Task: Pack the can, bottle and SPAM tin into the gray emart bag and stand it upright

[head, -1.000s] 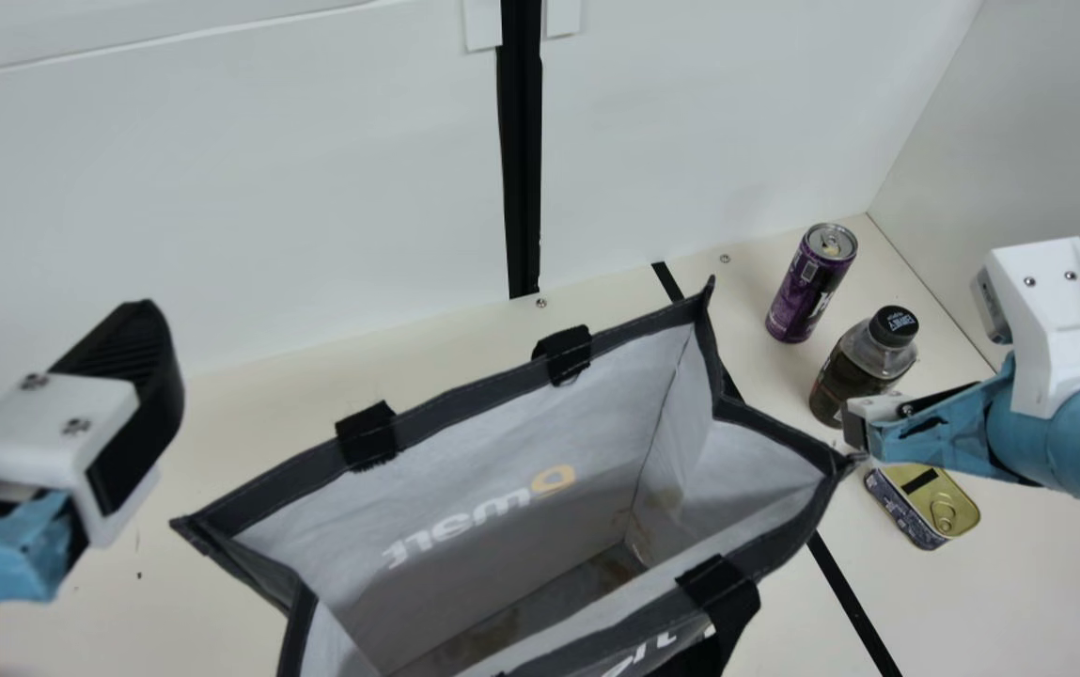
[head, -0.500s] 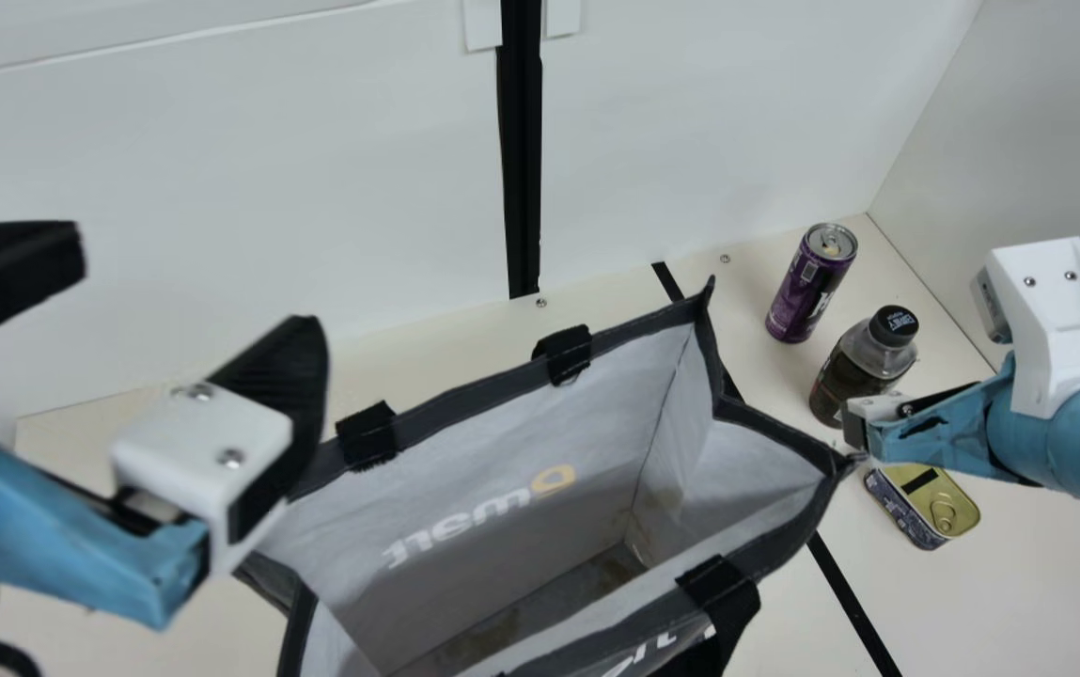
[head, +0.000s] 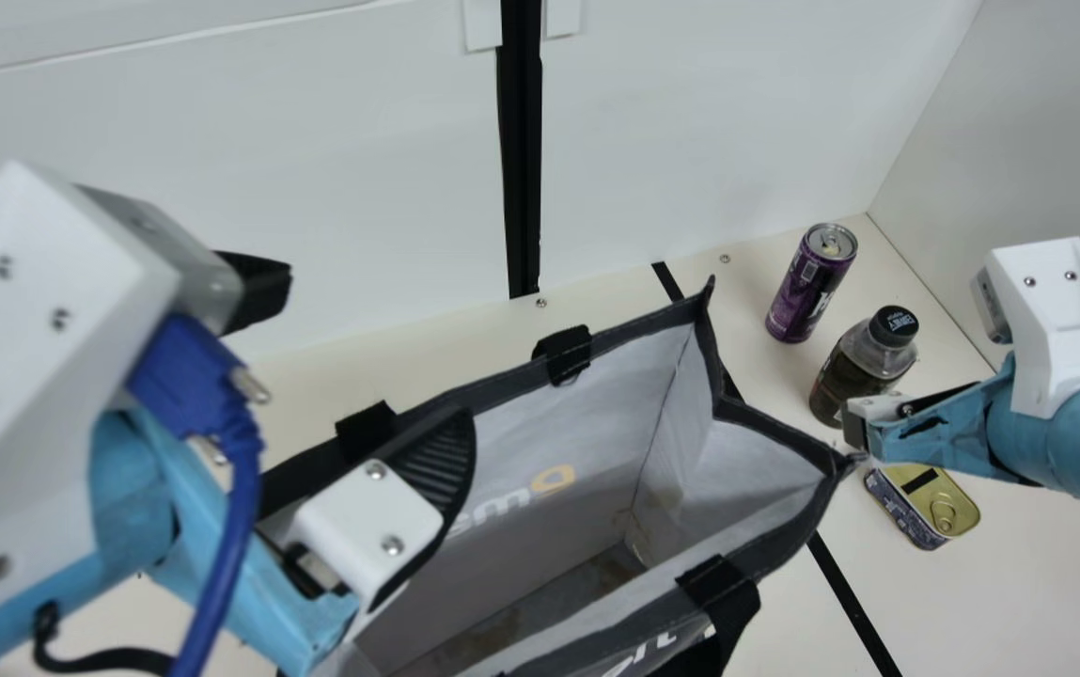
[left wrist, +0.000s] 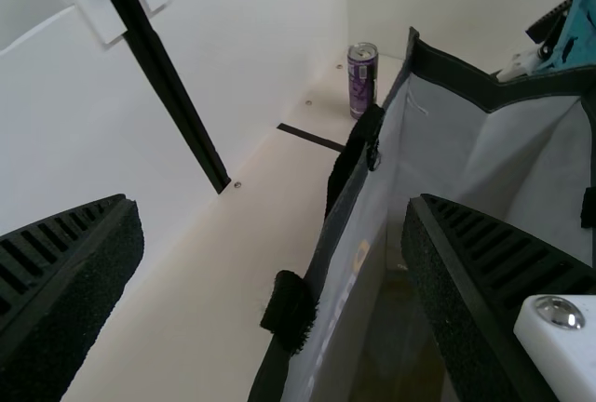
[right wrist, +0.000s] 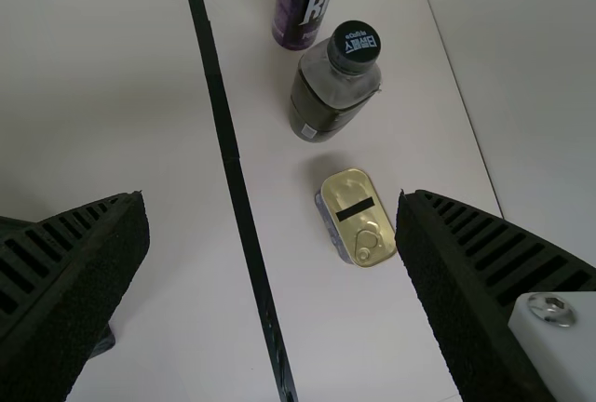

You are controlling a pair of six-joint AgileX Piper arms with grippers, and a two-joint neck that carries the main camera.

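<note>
You see gray emart bag point(head: 601, 414) standing up, mouth wide.
Your left gripper point(head: 377, 348) hangs near bag's 11 o'clock edge in main view, fingers far apart.
Your right gripper point(head: 878, 414) is at bag's 3 o'clock, fingers far apart too.
Can point(head: 803, 291) stands at bag's 2 o'clock.
Bottle point(head: 854, 376) stands at can's 5 o'clock.
SPAM tin point(head: 925, 503) lies flat at bottle's 5 o'clock.

Main view looks down aslant; all views share the can point(head: 803, 293).
</note>
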